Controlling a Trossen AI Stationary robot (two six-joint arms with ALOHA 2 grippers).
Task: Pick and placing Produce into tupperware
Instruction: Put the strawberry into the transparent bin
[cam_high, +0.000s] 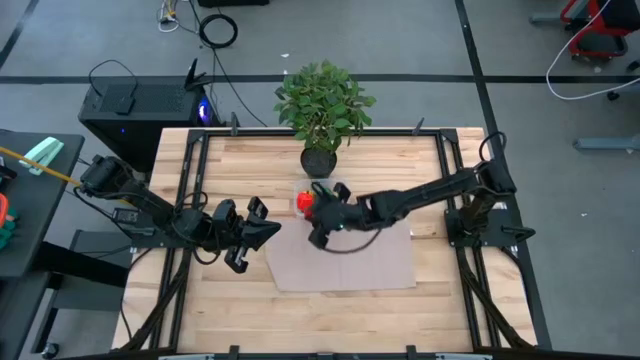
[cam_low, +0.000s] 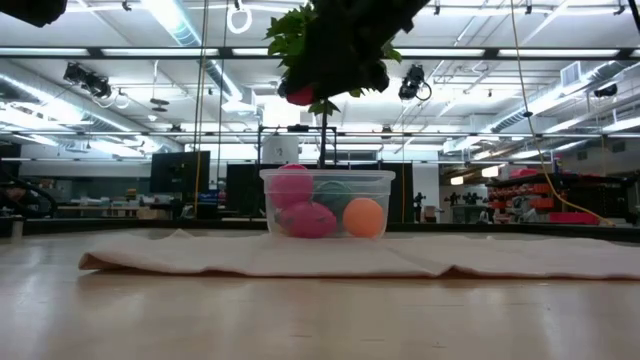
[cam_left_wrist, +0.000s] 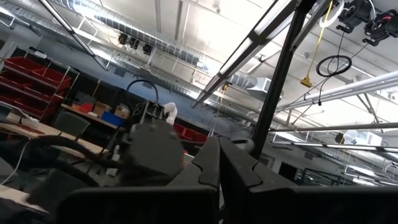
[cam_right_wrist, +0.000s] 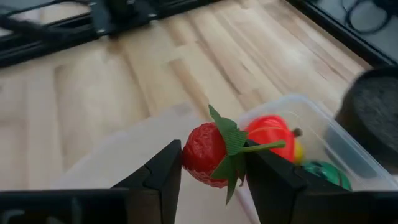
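Red strawberry (cam_right_wrist: 208, 155) clamped between right pincer (cam_right_wrist: 211, 171) fingers; tupperware (cam_right_wrist: 336, 146) just beside.

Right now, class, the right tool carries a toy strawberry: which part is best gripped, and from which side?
Grip the strawberry across its round red body, as the right tool does now, one finger on each flank. The green leaves and thin stem stick out to one side and look too flimsy to pinch. The tupperware sits just beyond.

Grey floor (cam_high: 420, 40), ceiling strip lights (cam_low: 180, 20), red storage shelves (cam_left_wrist: 31, 78).
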